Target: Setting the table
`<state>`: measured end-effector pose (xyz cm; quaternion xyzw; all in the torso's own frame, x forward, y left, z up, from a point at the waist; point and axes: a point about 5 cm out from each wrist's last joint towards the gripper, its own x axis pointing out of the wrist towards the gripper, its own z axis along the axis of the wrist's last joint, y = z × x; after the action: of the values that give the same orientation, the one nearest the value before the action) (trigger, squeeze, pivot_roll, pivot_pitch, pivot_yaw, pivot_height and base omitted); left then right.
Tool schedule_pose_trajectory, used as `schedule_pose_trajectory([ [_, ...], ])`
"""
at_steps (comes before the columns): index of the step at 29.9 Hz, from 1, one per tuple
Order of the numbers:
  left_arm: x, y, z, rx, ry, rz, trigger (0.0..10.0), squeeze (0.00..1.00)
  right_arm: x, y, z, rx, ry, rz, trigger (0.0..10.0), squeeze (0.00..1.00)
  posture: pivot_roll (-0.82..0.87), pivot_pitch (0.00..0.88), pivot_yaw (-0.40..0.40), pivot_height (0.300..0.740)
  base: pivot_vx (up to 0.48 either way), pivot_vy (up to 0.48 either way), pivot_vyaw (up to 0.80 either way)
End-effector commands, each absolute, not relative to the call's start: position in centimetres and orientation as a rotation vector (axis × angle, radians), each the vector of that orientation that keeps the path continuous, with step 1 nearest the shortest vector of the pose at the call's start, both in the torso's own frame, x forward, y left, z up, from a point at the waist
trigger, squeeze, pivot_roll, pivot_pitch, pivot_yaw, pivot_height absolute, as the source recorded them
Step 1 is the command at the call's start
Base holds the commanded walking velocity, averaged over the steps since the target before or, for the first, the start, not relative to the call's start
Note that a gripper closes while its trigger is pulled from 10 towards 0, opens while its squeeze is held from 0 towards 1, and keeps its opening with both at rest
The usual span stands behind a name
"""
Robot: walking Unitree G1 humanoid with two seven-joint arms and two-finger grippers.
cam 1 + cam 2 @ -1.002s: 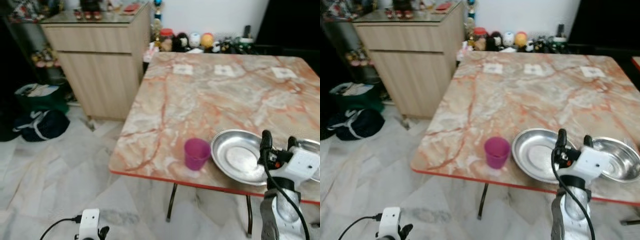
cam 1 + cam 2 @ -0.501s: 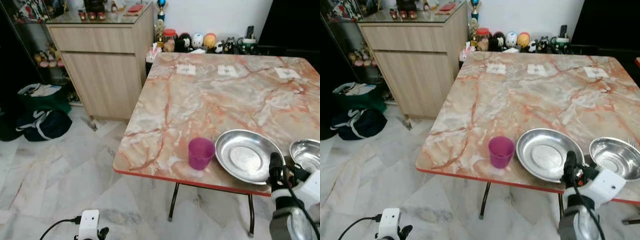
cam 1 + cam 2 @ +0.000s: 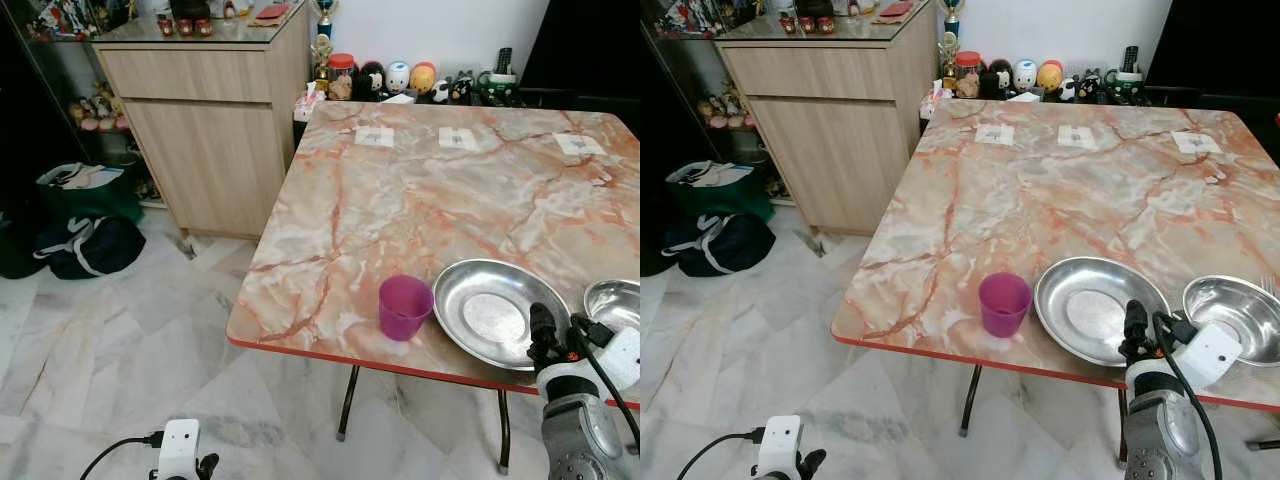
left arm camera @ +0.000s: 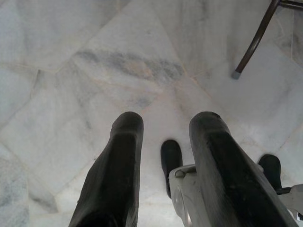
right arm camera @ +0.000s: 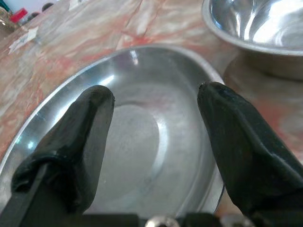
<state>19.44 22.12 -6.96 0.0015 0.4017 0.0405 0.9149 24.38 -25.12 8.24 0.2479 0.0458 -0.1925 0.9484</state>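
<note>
A purple cup stands upright near the front edge of the marble table. To its right lies a round steel plate, with a steel bowl beside it at the right. My right gripper is open at the plate's near rim, level with the table edge. In the right wrist view its fingers straddle the plate with nothing between them, and the bowl lies beyond. My left gripper hangs open above the floor.
A wooden cabinet stands left of the table, with dark bags on the floor beside it. Small figurines line the table's far edge, and three white cards lie near them. A table leg stands on the marble floor.
My right gripper has drawn back from over the plate to its near rim at the table edge. The whole view has shifted slightly. Cup, plate and bowl stay put.
</note>
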Motion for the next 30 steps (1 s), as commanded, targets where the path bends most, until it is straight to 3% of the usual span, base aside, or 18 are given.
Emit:
schedule_pose_trajectory([
  [1,19.1,22.5,-7.1,0.020,0.843,0.080,10.0,0.00,24.5,-25.4,8.0,0.527,0.105,-0.398,10.0,0.00,-0.06,0.046,0.021,0.740,0.000,0.000,0.00],
  [16,19.2,22.6,-7.0,0.038,0.842,0.063,10.0,0.00,23.5,-26.9,9.1,0.561,0.009,-0.458,10.0,0.00,-0.07,0.050,0.031,0.740,0.000,0.000,0.00],
  [30,19.2,22.5,-7.1,0.055,0.850,0.050,10.0,0.00,24.4,-25.6,10.8,0.592,-0.065,-0.375,10.0,0.00,-0.07,0.050,0.029,0.740,0.000,0.000,0.00],
])
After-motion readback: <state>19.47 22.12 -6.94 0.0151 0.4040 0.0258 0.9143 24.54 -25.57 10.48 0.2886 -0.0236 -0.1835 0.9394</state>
